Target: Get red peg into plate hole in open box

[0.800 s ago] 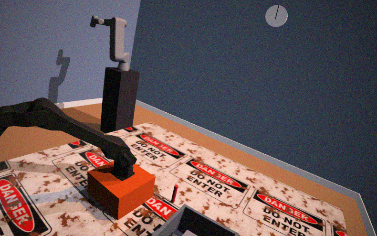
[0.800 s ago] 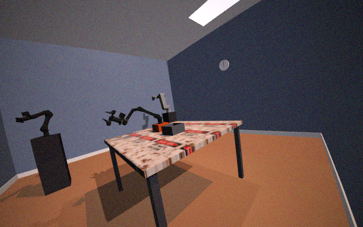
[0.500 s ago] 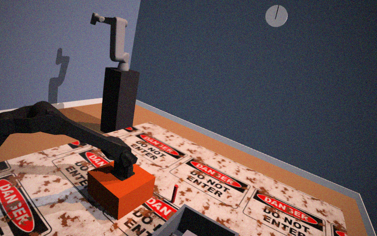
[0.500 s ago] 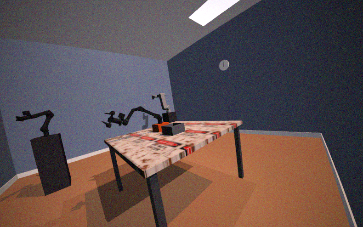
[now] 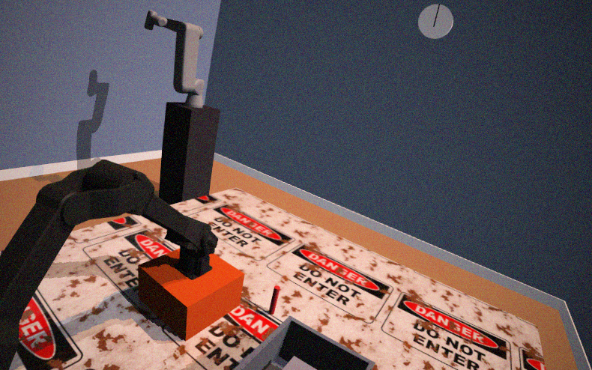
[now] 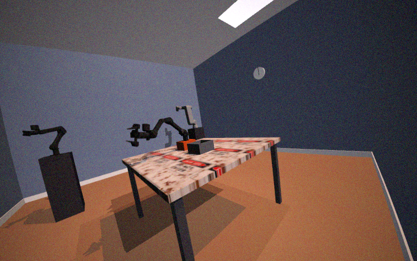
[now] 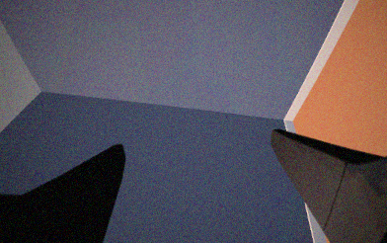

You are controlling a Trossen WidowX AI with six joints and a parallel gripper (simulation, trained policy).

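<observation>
Top view: one (upright) red peg (image 5: 274, 299)

My wrist feed was dim and heavily speckled, the finger (image 7: 59, 202) on one side of the gripper (image 6: 132, 134) (image 7: 197, 138) nearly pure black, the opposite one (image 7: 321, 178) dull brown-grey. Above the gripper and off to one side, I had a rectangular ceiling light panel (image 6: 244, 12) burnt out to flat white. Soft, overlapping shadows (image 6: 153, 224) spread over the floor below it. The danger-sign lettering (image 6: 184, 167) on the tabletop smeared in the exterior view, and grain covered the dark navy wall (image 5: 393, 108) (image 6: 307, 80).
</observation>
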